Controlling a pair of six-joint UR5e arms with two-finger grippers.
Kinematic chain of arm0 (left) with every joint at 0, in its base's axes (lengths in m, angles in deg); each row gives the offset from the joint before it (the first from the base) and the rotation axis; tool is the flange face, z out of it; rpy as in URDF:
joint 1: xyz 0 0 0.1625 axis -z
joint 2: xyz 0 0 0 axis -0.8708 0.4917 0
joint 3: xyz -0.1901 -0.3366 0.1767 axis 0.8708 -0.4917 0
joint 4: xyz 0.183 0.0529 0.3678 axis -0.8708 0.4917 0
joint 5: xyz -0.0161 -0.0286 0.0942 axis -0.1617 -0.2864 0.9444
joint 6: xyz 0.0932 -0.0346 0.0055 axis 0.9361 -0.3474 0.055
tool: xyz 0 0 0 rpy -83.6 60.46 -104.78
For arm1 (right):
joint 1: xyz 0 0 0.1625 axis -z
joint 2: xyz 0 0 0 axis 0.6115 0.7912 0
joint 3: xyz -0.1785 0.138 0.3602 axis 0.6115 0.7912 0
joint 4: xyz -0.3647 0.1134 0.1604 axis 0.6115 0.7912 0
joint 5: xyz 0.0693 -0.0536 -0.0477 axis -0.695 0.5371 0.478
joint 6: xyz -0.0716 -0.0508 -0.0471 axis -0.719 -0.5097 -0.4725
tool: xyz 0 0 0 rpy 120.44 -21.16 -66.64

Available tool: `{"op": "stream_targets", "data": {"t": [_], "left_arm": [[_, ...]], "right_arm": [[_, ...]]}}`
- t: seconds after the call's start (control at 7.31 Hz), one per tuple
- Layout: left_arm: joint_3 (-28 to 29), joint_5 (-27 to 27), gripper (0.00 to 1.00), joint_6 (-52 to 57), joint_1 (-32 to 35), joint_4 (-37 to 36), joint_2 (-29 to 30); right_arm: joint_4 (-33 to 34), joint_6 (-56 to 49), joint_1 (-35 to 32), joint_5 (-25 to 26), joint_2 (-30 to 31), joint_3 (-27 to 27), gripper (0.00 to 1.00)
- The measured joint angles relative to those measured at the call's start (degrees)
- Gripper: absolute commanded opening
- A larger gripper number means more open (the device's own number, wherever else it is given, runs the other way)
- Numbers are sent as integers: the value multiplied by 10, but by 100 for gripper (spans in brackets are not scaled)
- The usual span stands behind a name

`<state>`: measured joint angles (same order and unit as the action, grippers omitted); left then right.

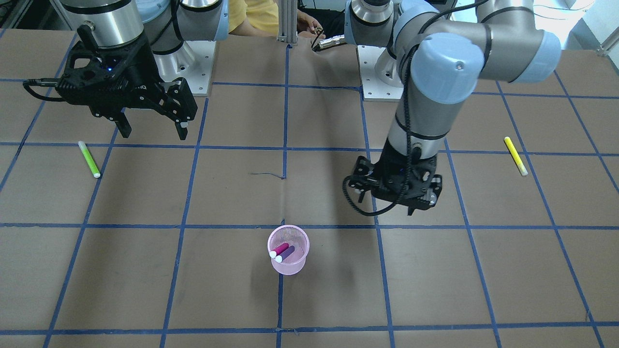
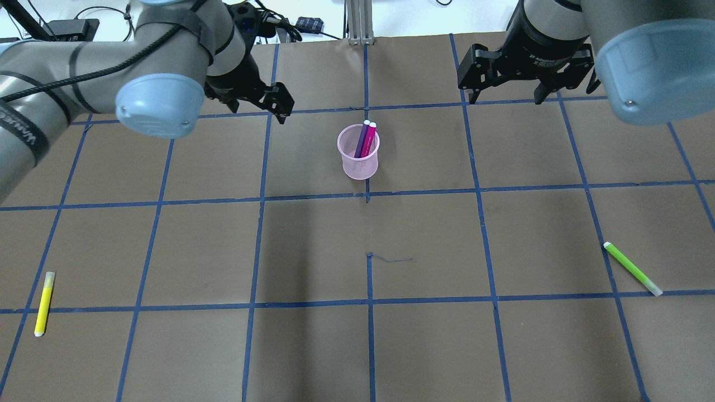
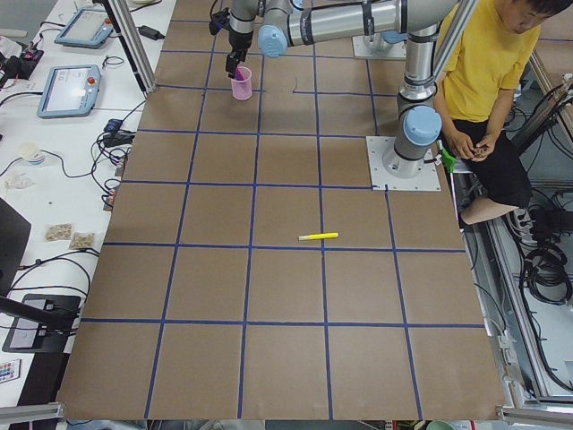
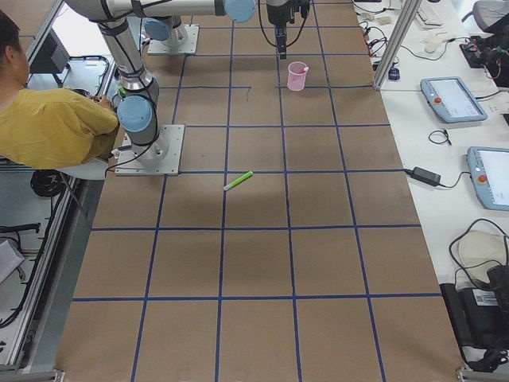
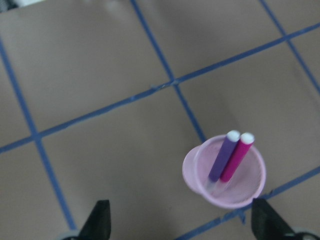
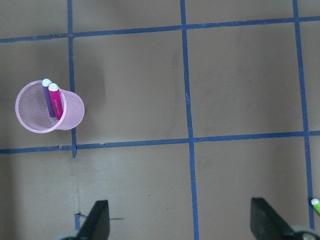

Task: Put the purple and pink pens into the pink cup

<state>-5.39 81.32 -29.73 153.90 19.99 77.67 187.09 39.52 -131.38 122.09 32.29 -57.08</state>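
two pens, purple felt-tip pen [image 2: 362, 138] and pink felt-tip pen [image 2: 369, 139], leaning inside pink mesh plastic cup [image 2: 358, 166]. left gripper [image 5: 183, 223] near cup, right gripper [image 1: 154, 132] well apart from it: both spread wide, empty. insertion judged complete; next, arms clear away.

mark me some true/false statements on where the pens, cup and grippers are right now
1. The purple pen and the pink pen both stand in the pink cup. True.
2. The pink cup lies tipped on its side. False: it stands upright.
3. The left gripper and the right gripper are both open and hold nothing. True.
4. The left gripper touches the pink cup. False: it hangs apart from it, off to one side.
5. The yellow pen and the green pen lie flat on the table, far from the cup. True.
6. The yellow pen lies on the robot's right side. False: it lies on the left, the green pen on the right.
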Motion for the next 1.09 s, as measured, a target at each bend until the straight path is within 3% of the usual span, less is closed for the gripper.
{"op": "stream_targets", "data": {"t": [0.27, 0.55, 1.09], "left_arm": [[8, 18, 100, -33, -32, 128, -63], [15, -6, 100, -97, -37, 204, -114], [17, -17, 100, -120, -40, 204, -114]], "right_arm": [[0, 0, -1, -1, 0, -1, 100], [0, 0, -1, -1, 0, -1, 100], [0, -1, -1, -1, 0, -2, 100]]}}
